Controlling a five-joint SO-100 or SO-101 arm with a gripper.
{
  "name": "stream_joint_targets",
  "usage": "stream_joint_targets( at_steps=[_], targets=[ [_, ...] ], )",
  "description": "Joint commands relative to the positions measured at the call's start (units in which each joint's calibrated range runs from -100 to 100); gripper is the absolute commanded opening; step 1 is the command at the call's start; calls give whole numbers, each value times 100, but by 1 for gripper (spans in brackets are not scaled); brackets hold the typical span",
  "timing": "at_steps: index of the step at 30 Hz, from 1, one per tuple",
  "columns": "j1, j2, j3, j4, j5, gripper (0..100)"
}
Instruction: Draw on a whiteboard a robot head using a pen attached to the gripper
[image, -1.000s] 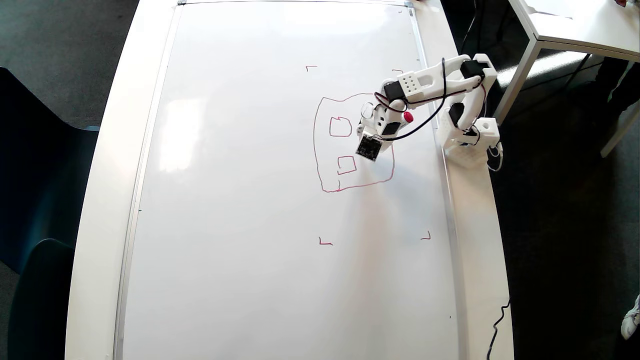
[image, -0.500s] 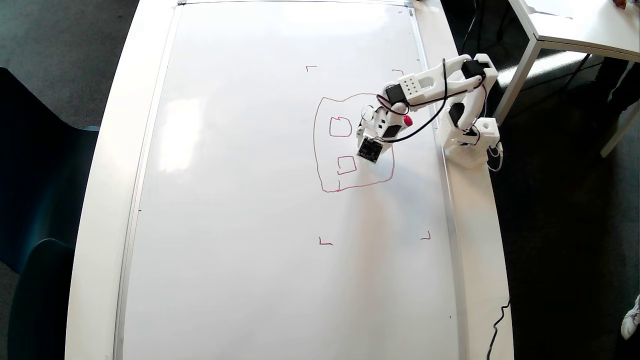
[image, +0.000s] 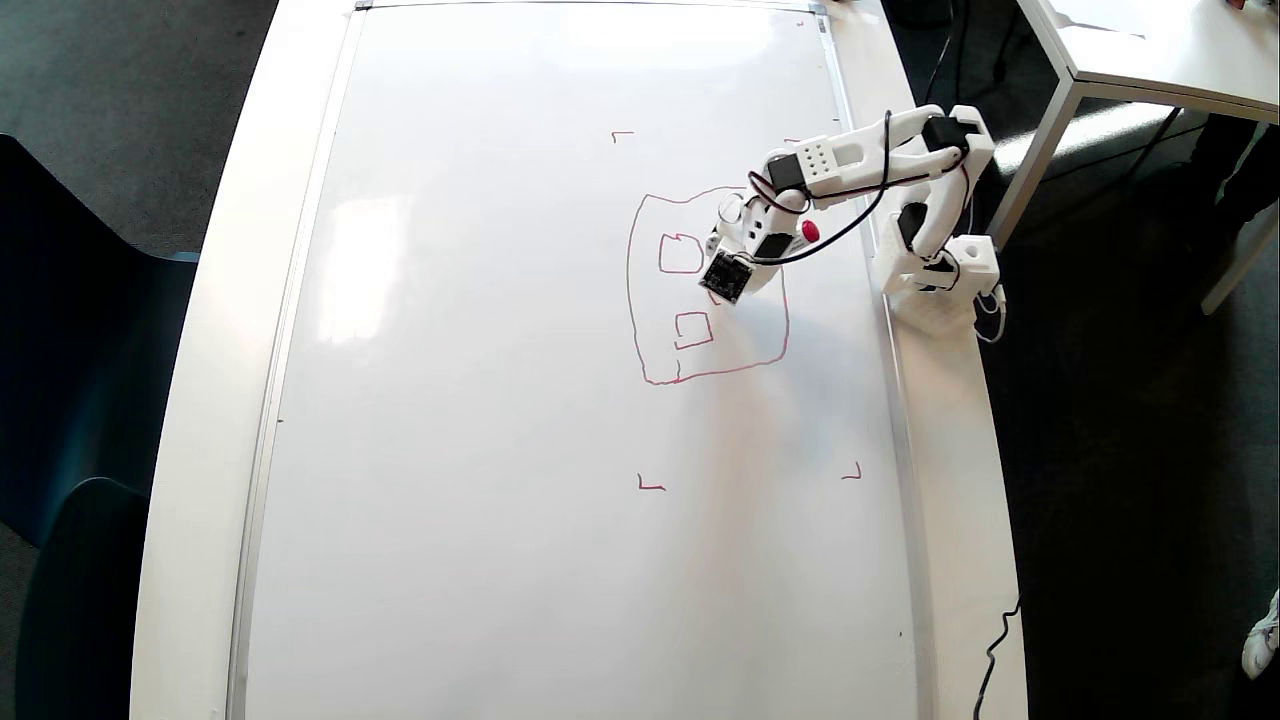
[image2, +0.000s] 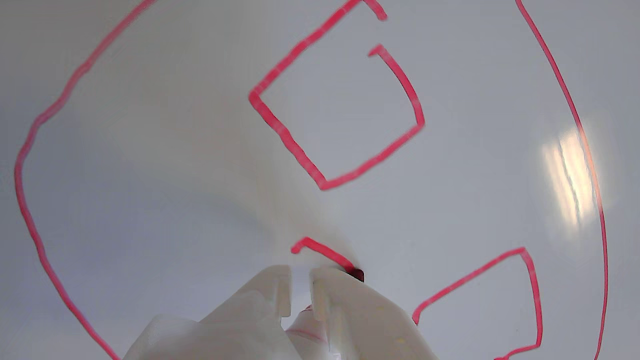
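Whiteboard (image: 500, 400) lies flat on the counter (image: 950, 500), the robot head (image: 640, 300) drawn at its two o'clock. My fingers (image2: 300, 295), nearly closed, clamp the pen (image2: 356, 274), its tip touching a short red stroke between the two small squares.

My gripper (image: 722, 290) has slid slightly up-left in the overhead view, staying inside the outline of the robot head (image: 700, 285).
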Motion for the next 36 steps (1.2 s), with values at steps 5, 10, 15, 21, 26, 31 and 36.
stream_joint_targets(
  at_steps=[5,10,15,21,26,31,36],
  targets=[
    [221,-95,150,190,-8,1],
    [221,-95,368,303,-24,1],
    [221,-103,377,303,-24,1],
    [347,-103,386,503,-18,1],
    [339,-103,368,737,-24,1],
    [325,-103,386,833,-24,1],
    [251,-103,386,1041,-174,1]
  ],
)
